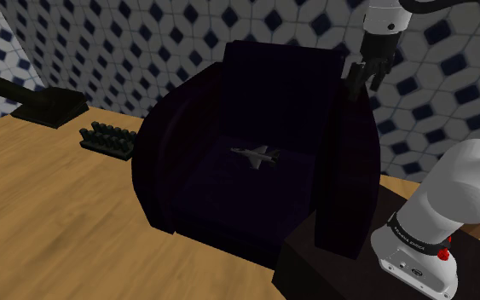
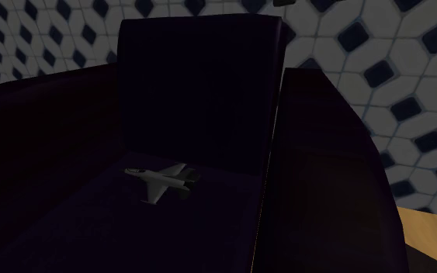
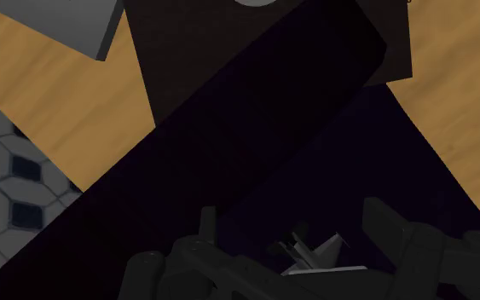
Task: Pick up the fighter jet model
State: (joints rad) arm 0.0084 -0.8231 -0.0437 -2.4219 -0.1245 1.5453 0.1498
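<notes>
Approach step: jet not yet grasped.
Near: arm base [image 1: 451,204] by the stand. Mid: grey fighter jet model [image 1: 256,156] lies flat on dark armchair [image 1: 182,136] seat, approx centre. Farther: gripper [image 1: 361,83] high over armrest at shoulder view's right, fingers wide apart, empty. Next, likely: shift over seat, descend, close across fuselage.

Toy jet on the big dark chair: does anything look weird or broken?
The small grey fighter jet model lies on the seat of the dark purple armchair, an odd spot for a toy. It sits flat and nothing looks broken or spilled.
</notes>
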